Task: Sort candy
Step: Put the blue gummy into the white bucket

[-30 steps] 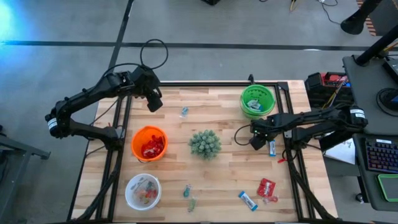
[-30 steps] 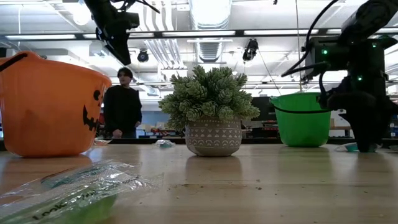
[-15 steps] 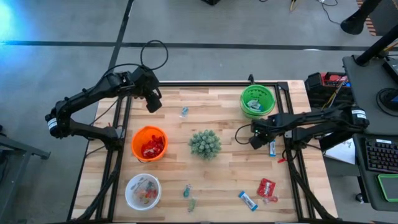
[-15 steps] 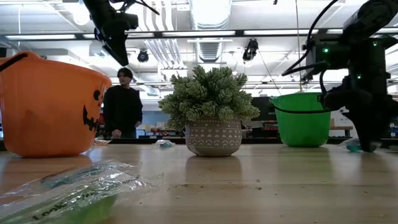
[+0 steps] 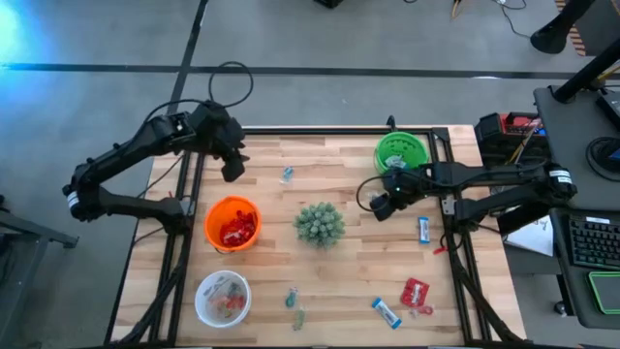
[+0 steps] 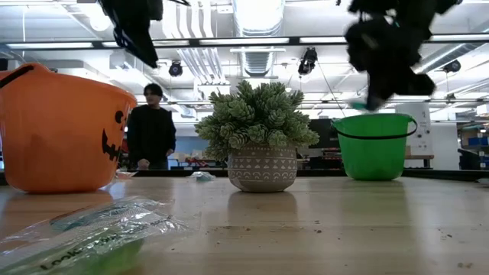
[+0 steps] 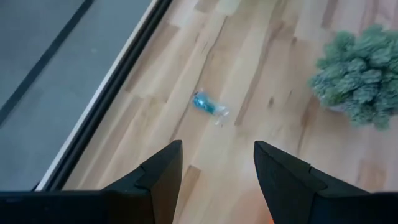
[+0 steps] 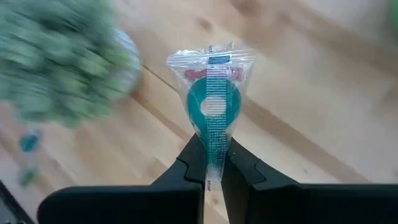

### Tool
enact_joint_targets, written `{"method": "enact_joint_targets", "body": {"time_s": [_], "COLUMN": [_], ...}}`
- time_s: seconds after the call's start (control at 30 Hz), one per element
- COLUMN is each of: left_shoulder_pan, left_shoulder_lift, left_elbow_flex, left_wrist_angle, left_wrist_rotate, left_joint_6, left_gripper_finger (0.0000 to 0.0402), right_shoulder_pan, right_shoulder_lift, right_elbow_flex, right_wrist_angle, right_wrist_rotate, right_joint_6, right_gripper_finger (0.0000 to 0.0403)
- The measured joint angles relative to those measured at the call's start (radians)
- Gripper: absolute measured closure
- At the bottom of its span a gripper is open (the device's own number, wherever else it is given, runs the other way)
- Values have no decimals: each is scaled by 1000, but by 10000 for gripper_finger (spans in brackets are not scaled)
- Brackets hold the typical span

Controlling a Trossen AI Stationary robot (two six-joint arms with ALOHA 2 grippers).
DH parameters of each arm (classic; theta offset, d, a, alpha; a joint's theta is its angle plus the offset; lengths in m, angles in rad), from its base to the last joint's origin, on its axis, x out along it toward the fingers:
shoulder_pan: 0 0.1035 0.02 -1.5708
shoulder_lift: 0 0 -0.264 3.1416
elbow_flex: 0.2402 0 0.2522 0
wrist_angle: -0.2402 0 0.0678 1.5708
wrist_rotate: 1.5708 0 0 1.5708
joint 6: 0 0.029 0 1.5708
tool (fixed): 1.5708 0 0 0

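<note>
The right gripper (image 8: 212, 163) pinches a clear crinkled wrapper (image 8: 212, 93) holding a teal ring candy, its red lettering too blurred to read; the left gripper (image 7: 214, 165) hangs wide above a blue-wrapped sweet (image 7: 207, 106) lying just beyond its fingertips on pale wood.

Plant (image 5: 319, 224) is blocking table (image 5: 358, 271) centre; green bowl (image 5: 401, 153) is standing just beside right claw (image 5: 380, 206); bare wood is lying open btwn them.
</note>
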State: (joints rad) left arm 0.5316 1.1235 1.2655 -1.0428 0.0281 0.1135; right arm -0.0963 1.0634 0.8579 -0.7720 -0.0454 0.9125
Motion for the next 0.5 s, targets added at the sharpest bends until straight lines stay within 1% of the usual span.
{"method": "enact_joint_targets", "body": {"time_s": [0.13, 0.3, 0.5], "left_shoulder_pan": [1, -1, -1], "left_shoulder_lift": [-34, -38, -11], "left_elbow_flex": [0, 0, 0], "left_wrist_angle": [21, 140, 271], "left_wrist_rotate": [36, 181, 330], "left_joint_6": [-26, -81, -137], "left_gripper_finger": [221, 221, 221], "right_shoulder_pan": [26, 33, 33], "right_shoulder_lift": [45, 151, 319], "right_elbow_flex": [121, 280, 485], "right_wrist_angle": [3, 6, 4], "right_wrist_rotate": [56, 98, 100], "right_joint_6": [-41, -155, -333], "right_gripper_finger": [386, 386, 386]}}
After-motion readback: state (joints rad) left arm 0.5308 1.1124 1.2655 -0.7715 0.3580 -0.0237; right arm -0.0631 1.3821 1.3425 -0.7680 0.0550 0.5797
